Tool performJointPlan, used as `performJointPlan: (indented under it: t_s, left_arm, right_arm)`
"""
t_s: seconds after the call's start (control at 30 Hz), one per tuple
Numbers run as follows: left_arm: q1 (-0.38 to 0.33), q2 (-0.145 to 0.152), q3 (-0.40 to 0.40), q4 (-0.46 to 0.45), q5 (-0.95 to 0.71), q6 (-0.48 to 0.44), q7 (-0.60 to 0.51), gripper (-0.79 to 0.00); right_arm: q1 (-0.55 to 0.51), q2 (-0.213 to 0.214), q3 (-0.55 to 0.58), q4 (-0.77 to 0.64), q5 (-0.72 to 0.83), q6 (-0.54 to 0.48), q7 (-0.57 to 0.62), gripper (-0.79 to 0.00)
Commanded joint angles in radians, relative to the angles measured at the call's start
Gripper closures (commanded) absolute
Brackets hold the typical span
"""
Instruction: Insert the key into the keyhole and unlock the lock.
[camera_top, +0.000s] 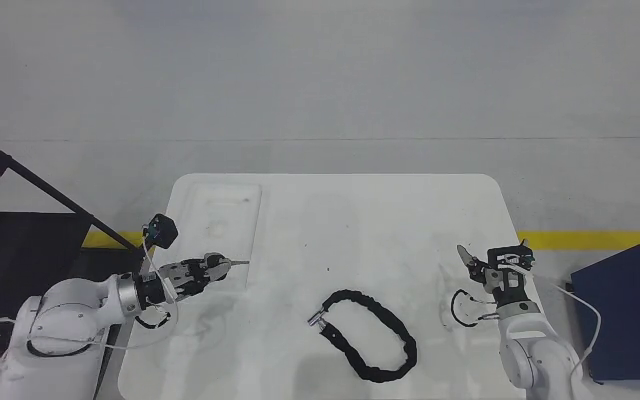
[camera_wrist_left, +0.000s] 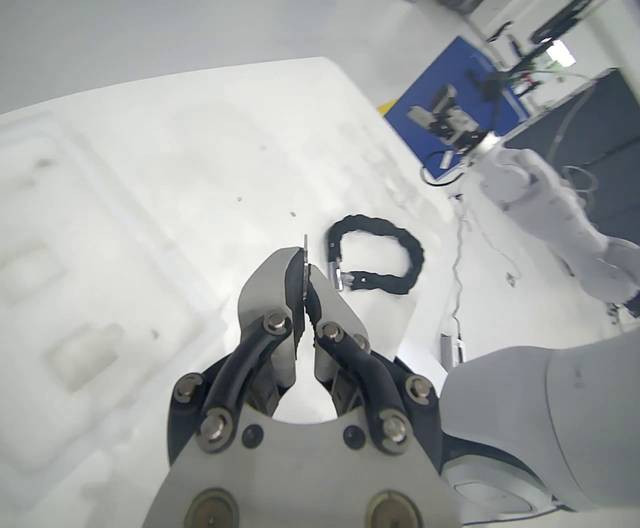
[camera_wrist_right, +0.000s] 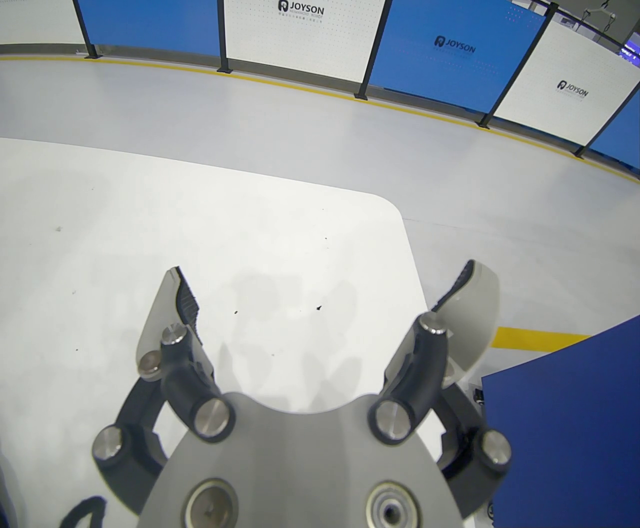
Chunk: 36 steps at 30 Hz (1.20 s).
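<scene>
A black fabric-covered chain lock (camera_top: 366, 335) lies curled in an open loop on the white table, its metal end (camera_top: 317, 320) pointing toward the left arm. My left gripper (camera_top: 222, 264) hovers over the table's left side, shut on a thin metal key (camera_wrist_left: 305, 260) whose tip sticks out past the fingertips toward the lock (camera_wrist_left: 380, 257). The lock's silver end (camera_wrist_left: 336, 272) sits a short way beyond the key tip. My right gripper (camera_wrist_right: 325, 280) is at the table's right edge, open, with nothing between its fingers.
A white foam tray (camera_top: 222, 215) with shallow moulded recesses lies at the table's back left, beside the left gripper. A dark blue cabinet (camera_top: 610, 310) stands off the table's right edge. Black cables (camera_top: 462, 308) loop near the right arm's wrist.
</scene>
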Motion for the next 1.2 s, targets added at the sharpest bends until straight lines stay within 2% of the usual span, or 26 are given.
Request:
performJointPlan:
  t_s: [0.0, 0.17, 0.27, 0.63, 0.77, 0.83, 0.9, 1.17]
  left_arm:
    - [-0.023, 0.013, 0.045, 0.051, -0.086, -0.008, 0.016, 0.0]
    - [-0.082, 0.062, 0.176, 0.125, -0.267, -0.04, 0.047, 0.0]
    - [-0.096, 0.102, 0.256, 0.148, -0.276, -0.104, 0.111, 0.0]
    - [-0.096, 0.102, 0.256, 0.148, -0.276, -0.104, 0.111, 0.0]
    - [-0.096, 0.102, 0.256, 0.148, -0.276, -0.104, 0.111, 0.0]
    - [-0.096, 0.102, 0.256, 0.148, -0.276, -0.104, 0.111, 0.0]
    - [-0.096, 0.102, 0.256, 0.148, -0.276, -0.104, 0.111, 0.0]
    - [-0.096, 0.102, 0.256, 0.148, -0.276, -0.104, 0.111, 0.0]
  right_arm:
    - [0.0, 0.0, 0.0, 0.0, 0.0, 0.0, 0.0, -0.785]
    - [0.0, 0.0, 0.0, 0.0, 0.0, 0.0, 0.0, -0.785]
    - [0.0, 0.0, 0.0, 0.0, 0.0, 0.0, 0.0, -0.785]
    - [0.001, 0.0, 0.002, 0.003, 0.0, 0.003, 0.0, -0.785]
    - [0.041, 0.007, 0.002, 0.003, -0.159, -0.018, -0.018, -0.785]
    - [0.053, 0.015, -0.018, -0.021, -0.328, -0.055, -0.066, -0.785]
    - [0.059, 0.02, -0.033, -0.048, -0.424, -0.099, -0.099, -0.785]
    - [0.075, 0.034, -0.141, -0.239, -0.559, -0.424, -0.058, -0.785]
